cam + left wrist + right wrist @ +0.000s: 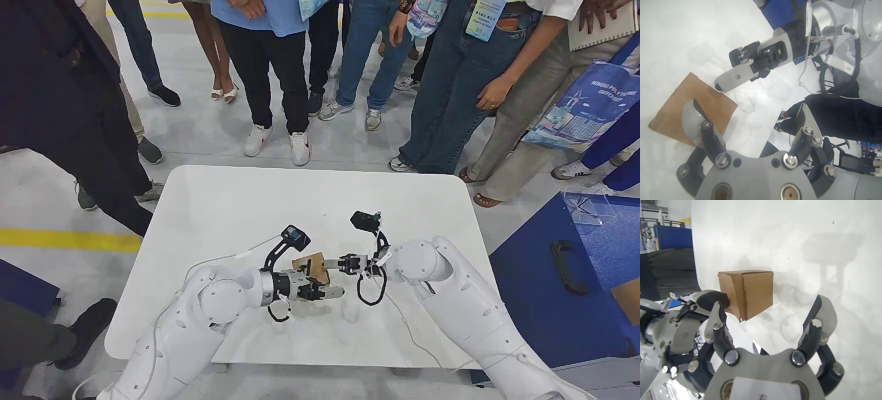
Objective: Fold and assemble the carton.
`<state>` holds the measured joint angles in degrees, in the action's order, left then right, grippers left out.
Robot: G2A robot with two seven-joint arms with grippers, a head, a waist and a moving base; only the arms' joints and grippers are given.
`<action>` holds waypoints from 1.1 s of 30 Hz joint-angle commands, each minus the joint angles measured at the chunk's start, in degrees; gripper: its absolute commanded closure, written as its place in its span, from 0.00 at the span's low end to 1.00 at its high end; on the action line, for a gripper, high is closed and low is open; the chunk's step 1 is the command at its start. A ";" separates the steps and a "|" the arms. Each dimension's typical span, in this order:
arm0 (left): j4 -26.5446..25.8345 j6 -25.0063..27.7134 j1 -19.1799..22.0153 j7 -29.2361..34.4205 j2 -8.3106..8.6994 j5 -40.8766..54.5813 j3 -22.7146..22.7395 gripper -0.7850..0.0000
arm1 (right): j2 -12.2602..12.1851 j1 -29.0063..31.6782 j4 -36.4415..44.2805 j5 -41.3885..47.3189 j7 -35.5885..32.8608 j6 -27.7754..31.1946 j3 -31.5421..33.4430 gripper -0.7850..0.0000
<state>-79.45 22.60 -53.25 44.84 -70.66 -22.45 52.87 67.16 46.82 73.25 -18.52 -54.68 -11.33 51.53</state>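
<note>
Currently brown carton [751, 292] boxed, seam ragged; left pincer [746, 108] wide, right pincer [769, 303] wide.

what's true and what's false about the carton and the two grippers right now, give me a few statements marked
1. The carton lies as a flat, unfolded sheet. False: it already has a box shape.
2. The right gripper is shut on the carton. False: it is open and apart from the carton.
3. The left gripper is open, with one finger against the carton. True.
4. The table is white. True.
</note>
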 commanded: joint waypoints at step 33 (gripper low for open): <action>-3.08 1.10 -2.36 -5.62 0.91 0.21 3.45 0.00 | 2.12 -2.68 -3.99 2.41 2.59 -2.82 0.29 0.00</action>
<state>-82.37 23.97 -55.50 39.72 -69.76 -22.18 56.17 69.45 43.96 68.43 -16.97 -52.49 -14.25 50.67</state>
